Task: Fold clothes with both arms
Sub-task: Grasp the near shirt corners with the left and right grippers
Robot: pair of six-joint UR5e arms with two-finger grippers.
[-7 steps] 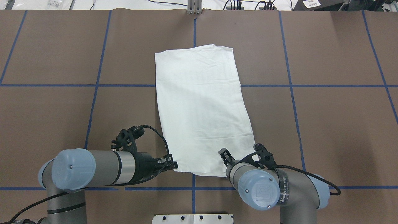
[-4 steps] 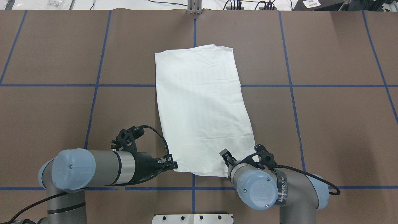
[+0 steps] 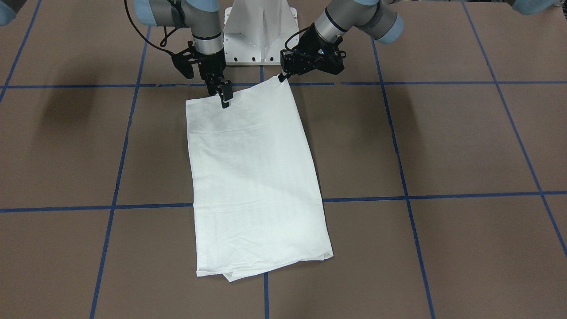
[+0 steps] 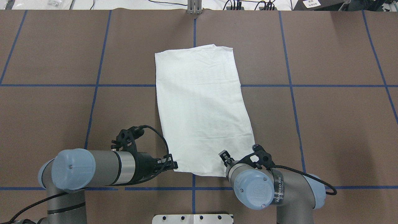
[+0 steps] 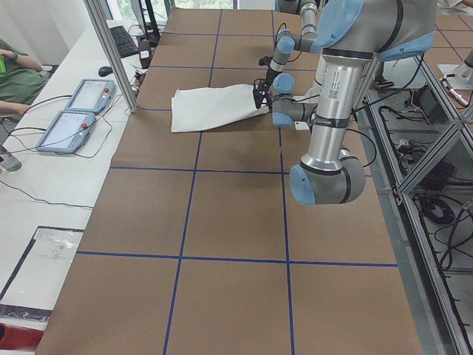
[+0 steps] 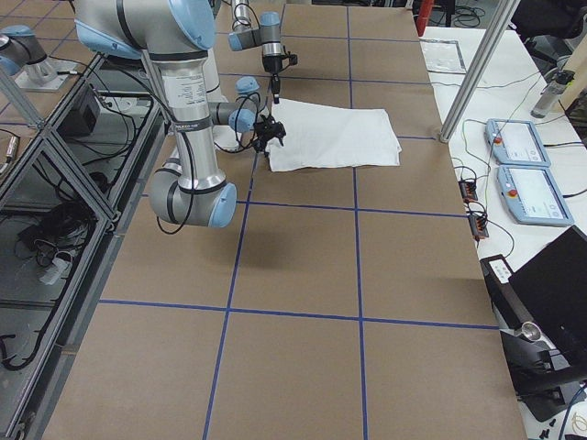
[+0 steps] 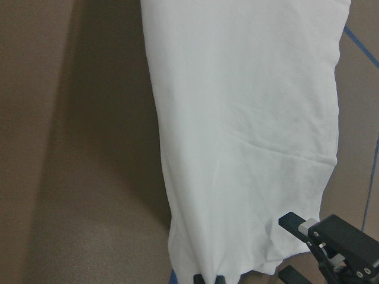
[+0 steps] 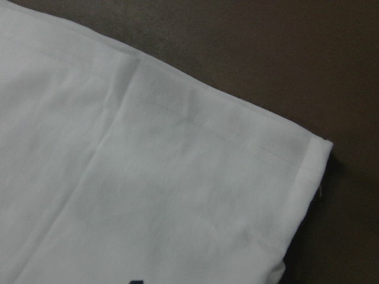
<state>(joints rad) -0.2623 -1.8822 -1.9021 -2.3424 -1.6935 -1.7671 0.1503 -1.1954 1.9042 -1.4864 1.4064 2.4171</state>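
Brown table (image 4: 62,46), blue tape grid (image 4: 62,85), white side bench (image 5: 52,177), aluminium post (image 5: 112,52)

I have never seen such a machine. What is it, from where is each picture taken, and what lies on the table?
It is a robot with two jointed arms, the left arm and the right arm, each ending in a two-finger hand. One camera looks down from behind the robot, one faces it, two stand at either end, and two close-ups come from the wrists. On the brown table lies one folded white cloth. The left hand is at a corner nearest the robot, the right hand on that same edge. Whether they pinch the cloth, I cannot tell.
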